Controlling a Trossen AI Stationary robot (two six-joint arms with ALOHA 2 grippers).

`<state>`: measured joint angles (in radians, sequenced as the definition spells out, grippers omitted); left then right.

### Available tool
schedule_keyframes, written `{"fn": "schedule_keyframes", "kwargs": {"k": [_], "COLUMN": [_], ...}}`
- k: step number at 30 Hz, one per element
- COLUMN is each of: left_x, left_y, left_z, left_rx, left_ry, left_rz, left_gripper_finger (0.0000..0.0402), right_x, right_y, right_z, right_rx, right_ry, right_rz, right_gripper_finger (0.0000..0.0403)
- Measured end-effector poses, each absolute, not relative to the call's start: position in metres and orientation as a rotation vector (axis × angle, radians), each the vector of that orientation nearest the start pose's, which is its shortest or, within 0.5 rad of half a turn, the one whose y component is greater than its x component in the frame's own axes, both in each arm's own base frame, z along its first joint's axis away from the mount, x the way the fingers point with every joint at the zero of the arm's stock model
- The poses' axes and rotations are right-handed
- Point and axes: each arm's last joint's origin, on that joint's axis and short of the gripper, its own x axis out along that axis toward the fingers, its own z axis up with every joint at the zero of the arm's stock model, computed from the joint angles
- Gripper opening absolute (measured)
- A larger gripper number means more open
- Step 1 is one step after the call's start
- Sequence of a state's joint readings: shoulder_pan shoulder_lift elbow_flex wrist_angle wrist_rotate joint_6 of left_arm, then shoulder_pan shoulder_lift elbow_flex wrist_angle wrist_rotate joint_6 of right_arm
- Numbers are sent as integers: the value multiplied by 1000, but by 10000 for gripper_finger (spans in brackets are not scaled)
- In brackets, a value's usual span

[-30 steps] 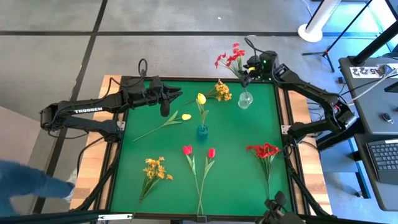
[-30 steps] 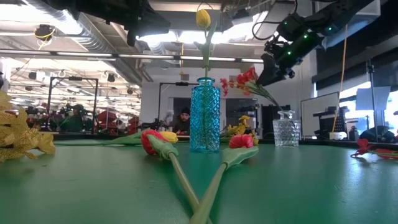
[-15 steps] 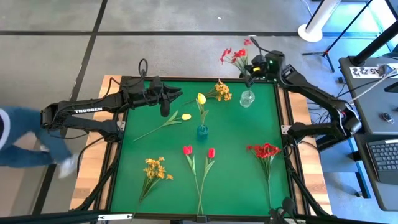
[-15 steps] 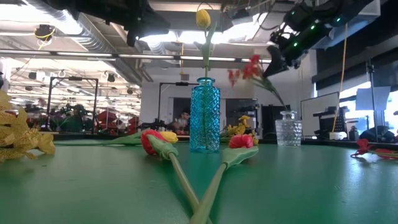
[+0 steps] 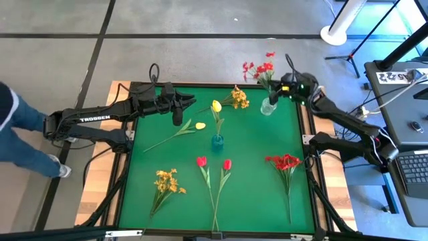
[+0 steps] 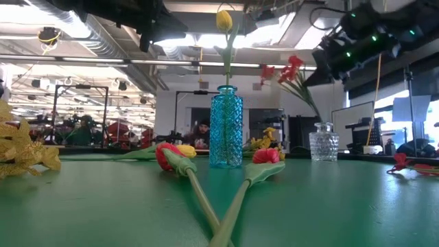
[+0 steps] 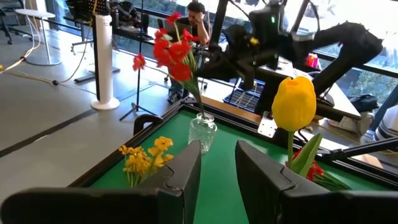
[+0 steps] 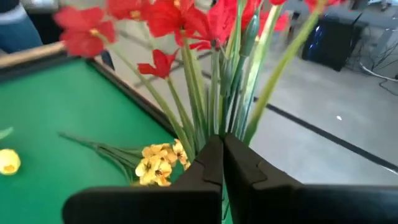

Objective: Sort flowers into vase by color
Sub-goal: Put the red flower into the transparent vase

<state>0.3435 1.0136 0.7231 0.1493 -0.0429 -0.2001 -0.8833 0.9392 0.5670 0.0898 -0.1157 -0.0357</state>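
My left gripper [image 5: 189,106] waits over the surface's far left part, fingers [image 7: 186,171] a little apart and holding nothing, just as it was a second ago. My right gripper [image 5: 279,92] has moved from behind the clear vase [image 5: 268,106] to its right side at the far right edge, and its fingers, parted a second ago, are now pressed together around the stems of the red blossom spray [image 5: 259,68]. The spray's stems now stand in the clear vase, blossoms leaning out past the far edge.

From left to right lie a yellow-orange blossom cluster [image 5: 167,182], a loose yellow tulip [image 5: 199,125], the blue vase [image 5: 217,141] with a yellow tulip [image 5: 216,106] in it, two red tulips [image 5: 214,163], another yellow-orange cluster [image 5: 237,98] near the far edge, and a red spray [image 5: 283,161]. A person's leg [image 5: 20,134] shows on the floor at the left, nearer the frame edge than before. Open green surface [image 5: 261,201] lies between the flowers.
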Motion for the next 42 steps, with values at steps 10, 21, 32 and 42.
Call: {"fn": "schedule_keyframes", "kwargs": {"k": [10, 21, 32, 42], "left_x": [214, 214, 214, 214], "left_y": [78, 78, 78, 78], "left_z": [301, 301, 301, 301], "left_rx": [-218, -220, -221, -223], "left_ry": [101, 100, 98, 99], "left_rz": [399, 399, 399, 400], "left_gripper_finger": [96, 96, 96, 96], "right_x": [117, 115, 136, 149], "right_y": [-137, -134, -127, -130], "right_z": [210, 210, 203, 195], "right_rx": [154, 185, 202, 203], "right_ry": [-54, -148, -132, -164], "right_rz": [-758, -721, -678, -681], "right_gripper_finger": [0, 0, 0, 0]}}
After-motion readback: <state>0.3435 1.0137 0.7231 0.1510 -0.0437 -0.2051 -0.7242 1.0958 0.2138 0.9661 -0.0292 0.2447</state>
